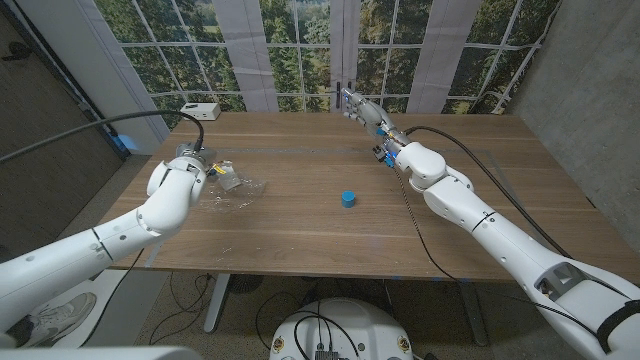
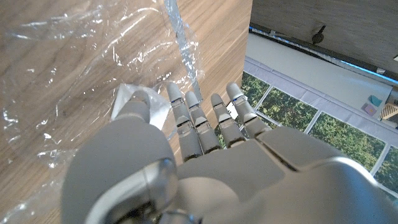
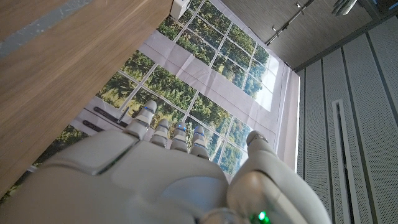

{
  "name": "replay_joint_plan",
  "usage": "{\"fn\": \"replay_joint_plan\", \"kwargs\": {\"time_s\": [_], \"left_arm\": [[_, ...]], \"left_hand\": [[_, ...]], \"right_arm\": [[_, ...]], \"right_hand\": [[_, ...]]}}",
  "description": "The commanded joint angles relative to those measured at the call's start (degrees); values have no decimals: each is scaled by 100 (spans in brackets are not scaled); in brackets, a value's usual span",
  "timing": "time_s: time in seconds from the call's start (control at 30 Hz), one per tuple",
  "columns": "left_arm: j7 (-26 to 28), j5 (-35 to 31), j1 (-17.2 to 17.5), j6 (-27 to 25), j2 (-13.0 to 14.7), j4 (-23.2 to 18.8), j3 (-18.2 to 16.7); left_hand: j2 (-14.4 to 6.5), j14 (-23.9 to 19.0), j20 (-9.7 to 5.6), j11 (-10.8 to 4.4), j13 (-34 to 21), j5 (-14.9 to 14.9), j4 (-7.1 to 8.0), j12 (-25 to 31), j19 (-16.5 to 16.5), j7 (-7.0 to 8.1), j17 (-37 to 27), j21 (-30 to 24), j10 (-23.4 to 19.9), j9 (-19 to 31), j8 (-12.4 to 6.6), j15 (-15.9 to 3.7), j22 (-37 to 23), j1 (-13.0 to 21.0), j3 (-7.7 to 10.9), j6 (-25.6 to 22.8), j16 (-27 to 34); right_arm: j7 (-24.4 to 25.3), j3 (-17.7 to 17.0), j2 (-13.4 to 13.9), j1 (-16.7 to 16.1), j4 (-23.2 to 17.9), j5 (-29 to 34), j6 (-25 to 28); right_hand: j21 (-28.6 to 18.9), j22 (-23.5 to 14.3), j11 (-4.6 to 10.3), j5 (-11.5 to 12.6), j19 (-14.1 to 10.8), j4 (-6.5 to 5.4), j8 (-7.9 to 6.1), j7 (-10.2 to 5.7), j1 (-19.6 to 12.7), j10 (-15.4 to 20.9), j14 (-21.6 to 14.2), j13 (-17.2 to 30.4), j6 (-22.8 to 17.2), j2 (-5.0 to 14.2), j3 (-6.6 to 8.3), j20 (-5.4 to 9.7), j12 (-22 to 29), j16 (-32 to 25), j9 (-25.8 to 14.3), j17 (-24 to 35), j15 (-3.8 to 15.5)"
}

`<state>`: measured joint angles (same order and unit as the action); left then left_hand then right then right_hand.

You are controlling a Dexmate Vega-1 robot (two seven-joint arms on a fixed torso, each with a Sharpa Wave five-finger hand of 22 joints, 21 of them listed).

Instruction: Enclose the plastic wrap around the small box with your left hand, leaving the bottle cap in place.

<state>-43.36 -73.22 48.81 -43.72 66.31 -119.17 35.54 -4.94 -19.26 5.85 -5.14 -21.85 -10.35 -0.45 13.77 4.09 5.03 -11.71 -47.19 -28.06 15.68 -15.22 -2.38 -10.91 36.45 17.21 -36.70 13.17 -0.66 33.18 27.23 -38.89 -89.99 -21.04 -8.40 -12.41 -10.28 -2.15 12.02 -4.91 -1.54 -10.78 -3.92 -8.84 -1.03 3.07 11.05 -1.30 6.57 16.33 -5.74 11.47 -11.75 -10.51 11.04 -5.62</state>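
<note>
A crumpled sheet of clear plastic wrap (image 1: 238,187) lies on the left part of the wooden table (image 1: 300,240). The small pale box (image 1: 228,171) sits on it, partly under the film. My left hand (image 1: 192,163) is right beside the box, on its left. In the left wrist view the fingers (image 2: 193,121) stretch out straight over the wrap (image 2: 68,74), and the thumb sits against the box (image 2: 127,96). Nothing is clasped in that hand. The blue bottle cap (image 1: 347,199) stands alone near the table's middle. My right hand (image 1: 365,110) hovers at the far edge, fingers extended, holding nothing.
A small white device (image 1: 200,109) sits at the table's back left corner. The right arm (image 1: 470,205) crosses the table's right side. Bare wood lies between the wrap and the cap.
</note>
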Motion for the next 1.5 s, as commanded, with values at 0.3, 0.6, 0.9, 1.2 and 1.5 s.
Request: {"fn": "replay_joint_plan", "kwargs": {"time_s": [0.3,0.6,0.9,1.2,1.5], "left_arm": [[-411,569,233,-110,-802,489,-539],[367,819,937,-575,-322,-231,-874],[803,1129,1334,-712,86,-599,-1040],[387,662,1300,-648,213,-595,-672],[475,-288,1438,-450,28,-316,-494]], "left_hand": [[151,45,205,287,204,-67,545,-79,-469,-98,18,257,229,-345,394,68,-21,-1136,-479,671,-38],[300,-63,200,163,335,-134,218,-28,-408,-56,100,327,1,-434,225,-70,-3,-802,-424,106,-88],[489,310,169,37,380,-217,-375,-109,-426,242,116,459,336,-391,10,7,2,-65,-271,-662,-215],[625,606,146,-220,388,-257,-788,-117,-393,553,128,536,435,-319,-277,-65,3,539,-178,-1342,-251],[809,942,142,-226,386,-313,-832,-205,-418,681,112,634,825,-295,-22,-34,2,804,-292,-740,-256]], "right_arm": [[70,-2,6,1,-41,46,119],[63,-11,6,-94,-61,34,-41],[111,-51,30,-282,-159,-14,-147],[269,-117,117,-550,-408,-36,-115],[343,-126,195,-698,-624,8,-86]], "right_hand": [[30,-6,29,-31,-9,-33,-8,-36,43,11,-37,31,2,32,42,-16,-2,1,-18,22,3],[33,-6,32,-32,-10,-39,-12,-44,46,10,-40,31,-7,35,48,-9,-2,1,-17,23,8],[36,-7,36,-32,-10,-45,-15,-44,46,6,-39,31,-11,42,57,-10,-3,3,-17,24,6],[38,-7,33,-33,-10,-50,-20,-43,47,11,-39,31,-21,45,62,-2,-1,5,-17,24,9],[39,-7,45,-34,-13,-58,-24,-38,51,9,-39,31,-34,49,68,2,-1,5,-17,26,6]]}}
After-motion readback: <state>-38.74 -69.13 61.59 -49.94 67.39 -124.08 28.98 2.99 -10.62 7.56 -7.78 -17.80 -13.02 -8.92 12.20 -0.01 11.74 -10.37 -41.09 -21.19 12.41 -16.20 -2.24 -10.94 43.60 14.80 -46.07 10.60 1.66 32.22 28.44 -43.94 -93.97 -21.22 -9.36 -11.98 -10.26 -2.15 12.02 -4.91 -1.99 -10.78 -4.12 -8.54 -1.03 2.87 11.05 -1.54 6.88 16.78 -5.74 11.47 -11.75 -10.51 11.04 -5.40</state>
